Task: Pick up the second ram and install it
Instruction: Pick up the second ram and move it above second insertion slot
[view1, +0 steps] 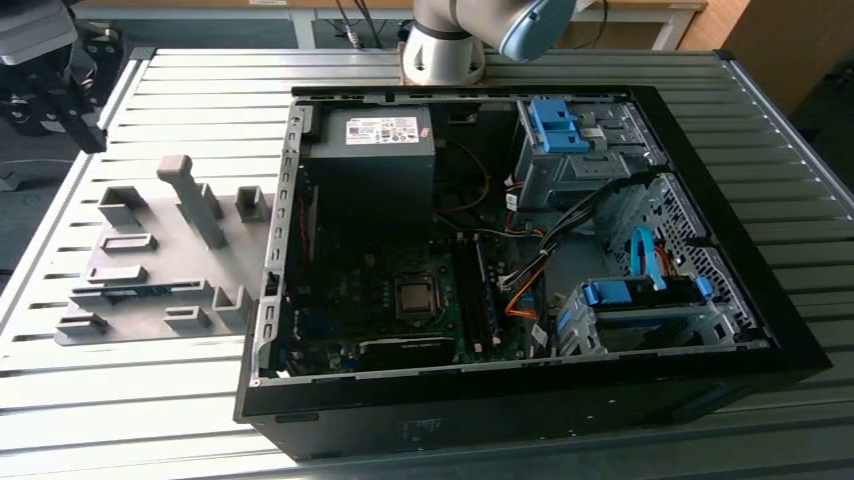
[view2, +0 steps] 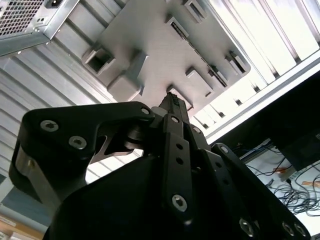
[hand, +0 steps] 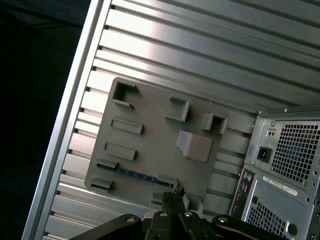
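Ribbed aluminium table lies under the gripper, long parallel slats, bright glare streaks on them in both wrist views. Off the table edge to one side of the gripper in the first wrist view is a dark, unlit floor. In the second wrist view, past the table edge ahead of the gripper, there is a pale floor patch with loose cables. Exterior view: light wooden desk behind the table, and a brown panel at the exterior view's right.
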